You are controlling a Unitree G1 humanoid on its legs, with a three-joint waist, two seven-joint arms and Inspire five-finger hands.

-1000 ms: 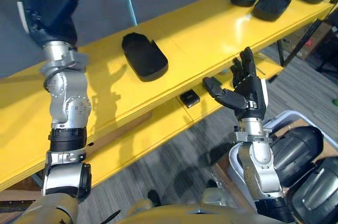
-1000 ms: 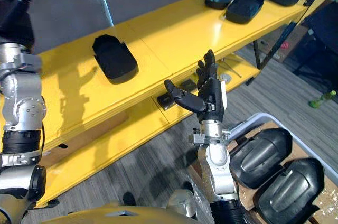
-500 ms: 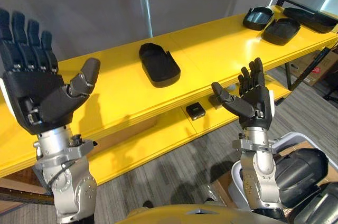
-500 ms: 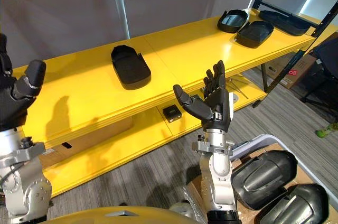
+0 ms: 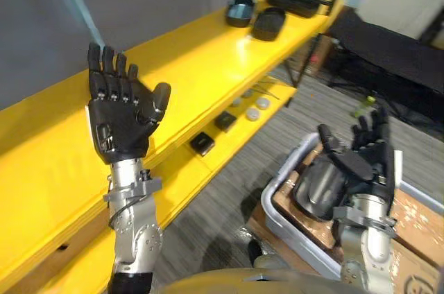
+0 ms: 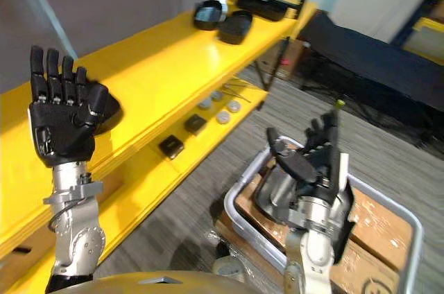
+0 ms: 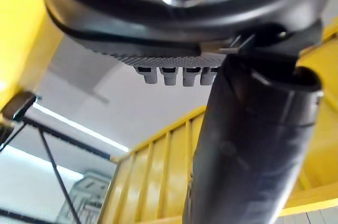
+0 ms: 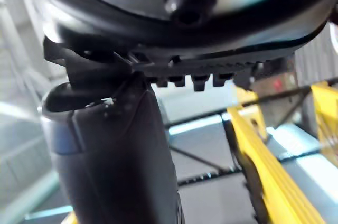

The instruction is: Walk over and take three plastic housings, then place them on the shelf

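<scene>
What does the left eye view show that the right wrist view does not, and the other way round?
Left eye view: the left hand, open, held up before the yellow shelf; housings at the shelf's far end; a grey bin with a housing in it, by the right hand. Right wrist view: the right hand's thumb from very close, with a yellow beam past it. Both: the right hand, open.

I see a long yellow two-level shelf point(image 5: 208, 37). At the far end of its top board lie three black plastic housings point(image 5: 268, 23), close together. The lower board point(image 5: 182, 169) carries two small black boxes point(image 5: 202, 144) and some pale round discs point(image 5: 253, 114). A grey bin point(image 6: 236, 205) stands on a cardboard box on the grey carpeted floor point(image 5: 222, 204).
</scene>
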